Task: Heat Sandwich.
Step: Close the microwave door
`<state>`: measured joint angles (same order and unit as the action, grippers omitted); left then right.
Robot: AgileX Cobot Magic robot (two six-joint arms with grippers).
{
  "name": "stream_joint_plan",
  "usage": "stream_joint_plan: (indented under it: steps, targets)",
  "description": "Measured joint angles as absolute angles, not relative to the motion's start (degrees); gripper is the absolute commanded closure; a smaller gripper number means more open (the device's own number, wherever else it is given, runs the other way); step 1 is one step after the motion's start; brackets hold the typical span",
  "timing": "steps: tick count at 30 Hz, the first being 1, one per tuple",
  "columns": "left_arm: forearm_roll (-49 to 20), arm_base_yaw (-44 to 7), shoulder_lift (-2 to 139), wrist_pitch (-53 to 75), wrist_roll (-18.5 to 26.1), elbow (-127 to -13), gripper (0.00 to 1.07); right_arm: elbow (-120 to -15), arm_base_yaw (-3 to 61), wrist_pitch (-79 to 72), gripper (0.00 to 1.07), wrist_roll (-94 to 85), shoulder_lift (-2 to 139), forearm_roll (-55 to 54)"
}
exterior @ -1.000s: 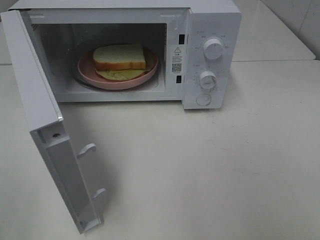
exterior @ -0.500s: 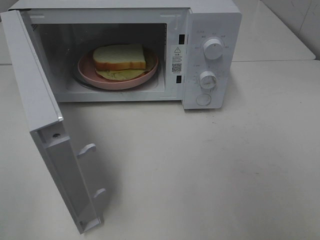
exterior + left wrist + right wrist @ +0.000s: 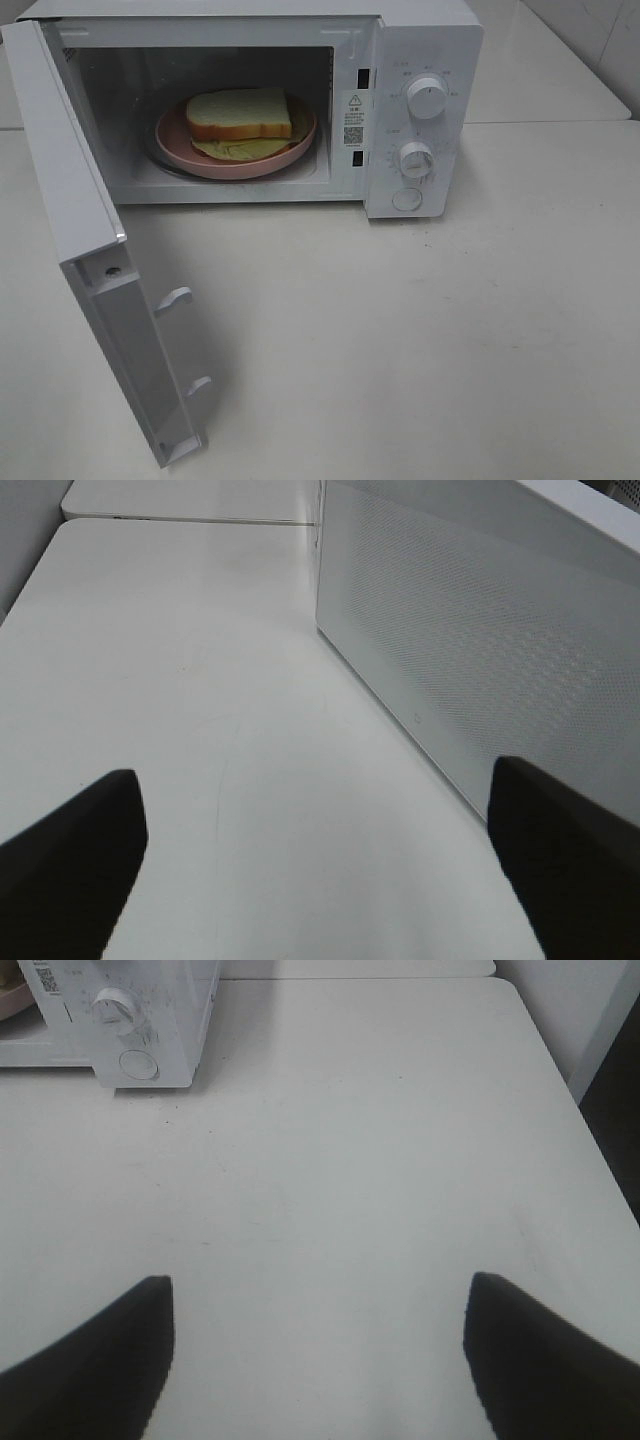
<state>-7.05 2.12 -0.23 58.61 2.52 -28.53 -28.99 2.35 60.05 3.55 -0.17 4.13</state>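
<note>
Upper left of the exterior view, the tan-bread, yellow-green-filled sandwich (image 3: 240, 116) lay on a round pink plate (image 3: 232, 168) inside the white boxy microwave (image 3: 440, 40), its white door (image 3: 75, 190) open: loading judged done, door-closing and dial-setting left; left gripper (image 3: 310, 780) and right gripper (image 3: 320, 1285) gaped wide, empty.

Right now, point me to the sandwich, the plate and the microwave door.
sandwich (image 3: 240, 115): exterior high view, top bread slice.
plate (image 3: 172, 138): exterior high view, left pink rim.
microwave door (image 3: 130, 340): exterior high view, inner face by the latch hooks.
</note>
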Motion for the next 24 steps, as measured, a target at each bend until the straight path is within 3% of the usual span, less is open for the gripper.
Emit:
stream_joint_plan:
  steps: [9, 13, 19, 21, 22, 24]
  targets:
    - [-7.1, 2.1, -0.2, 58.6, 2.5, -28.5, 0.19, -29.0, 2.3, 60.0, 0.31, 3.6, -0.2, 4.1]
    - [-7.3, 2.1, -0.2, 58.0, 2.5, -29.0, 0.24, -29.0, 2.3, 60.0, 0.31, 3.6, -0.2, 4.1]
    - [-7.3, 2.1, 3.5, 51.2, 2.5, -30.1, 0.43, -29.0, 2.3, 60.0, 0.31, 3.6, -0.2, 4.1]
    - [-7.6, 2.1, 6.2, 48.5, 2.5, -30.1, 0.57, -29.0, 2.3, 60.0, 0.31, 3.6, -0.2, 4.1]
    - [-7.6, 2.1, 6.2, 48.5, 2.5, -30.1, 0.57, -29.0, 2.3, 60.0, 0.31, 3.6, -0.2, 4.1]
    - [-7.7, 2.1, 9.1, 45.9, 2.5, -30.1, 0.68, -29.0, 2.3, 60.0, 0.31, 3.6, -0.2, 4.1]
